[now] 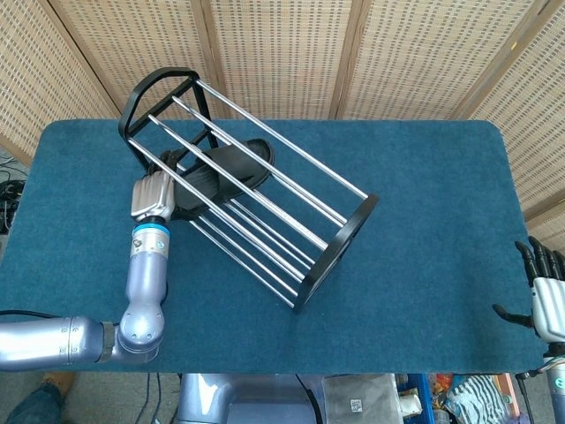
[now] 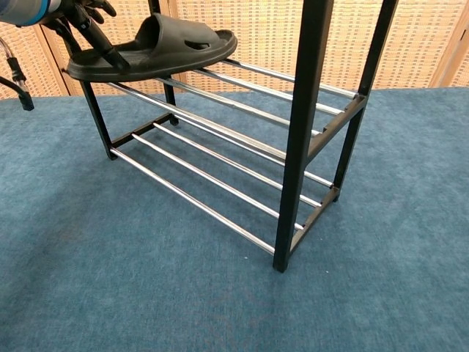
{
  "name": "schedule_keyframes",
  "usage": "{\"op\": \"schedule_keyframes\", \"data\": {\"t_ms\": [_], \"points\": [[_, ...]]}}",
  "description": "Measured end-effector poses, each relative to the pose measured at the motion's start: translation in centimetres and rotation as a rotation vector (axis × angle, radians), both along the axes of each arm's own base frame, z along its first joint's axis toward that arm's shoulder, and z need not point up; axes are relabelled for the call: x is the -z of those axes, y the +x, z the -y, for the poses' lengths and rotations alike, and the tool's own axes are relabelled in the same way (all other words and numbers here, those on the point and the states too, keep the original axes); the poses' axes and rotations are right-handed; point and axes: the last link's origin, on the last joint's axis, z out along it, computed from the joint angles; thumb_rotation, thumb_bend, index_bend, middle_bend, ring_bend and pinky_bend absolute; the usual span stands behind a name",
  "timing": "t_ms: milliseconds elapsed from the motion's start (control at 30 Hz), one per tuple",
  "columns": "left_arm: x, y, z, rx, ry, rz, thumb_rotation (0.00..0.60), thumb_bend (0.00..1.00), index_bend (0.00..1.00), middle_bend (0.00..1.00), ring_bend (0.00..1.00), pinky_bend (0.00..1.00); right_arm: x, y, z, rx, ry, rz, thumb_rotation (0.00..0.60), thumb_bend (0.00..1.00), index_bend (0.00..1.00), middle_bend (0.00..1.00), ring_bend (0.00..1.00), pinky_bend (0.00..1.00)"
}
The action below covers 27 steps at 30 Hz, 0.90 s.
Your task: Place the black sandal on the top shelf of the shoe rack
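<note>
The black sandal lies level inside the shoe rack. In the head view the top chrome rods cross over it, so it is below them. In the chest view its sole is just over the middle shelf's rods; I cannot tell whether it touches them. My left hand grips the sandal's heel end at the rack's left side. My right hand hangs with fingers spread and nothing in it, off the table's right front corner.
The rack stands slantwise on the blue carpeted table, its near black end frame towards the middle. Woven screens close off the back. Carpet lies bare to the right of and in front of the rack.
</note>
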Motion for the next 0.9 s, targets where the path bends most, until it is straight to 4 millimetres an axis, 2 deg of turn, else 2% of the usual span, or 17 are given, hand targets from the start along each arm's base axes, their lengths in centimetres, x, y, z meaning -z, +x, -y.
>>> {"op": "schedule_keyframes", "data": {"t_ms": [333, 600, 900], "points": [[-1.2, -0.4, 1.2, 0.032, -0.029, 0.011, 0.600, 0.31, 0.00, 0.00, 0.00, 0.00, -0.1, 0.1, -0.1, -0.001, 0.002, 0.001, 0.600, 0.00, 0.00, 0.00, 0.00, 0.00], [-2.8, -2.5, 2.4, 0.089, -0.089, -0.019, 0.600, 0.31, 0.00, 0.00, 0.00, 0.00, 0.0, 0.2, -0.3, -0.005, 0.005, 0.001, 0.600, 0.00, 0.00, 0.00, 0.00, 0.00], [-4.0, -4.7, 3.7, 0.296, -0.203, 0.041, 0.600, 0.31, 0.00, 0.00, 0.00, 0.00, 0.4, 0.3, -0.2, -0.004, 0.014, -0.019, 0.600, 0.00, 0.00, 0.00, 0.00, 0.00]]}}
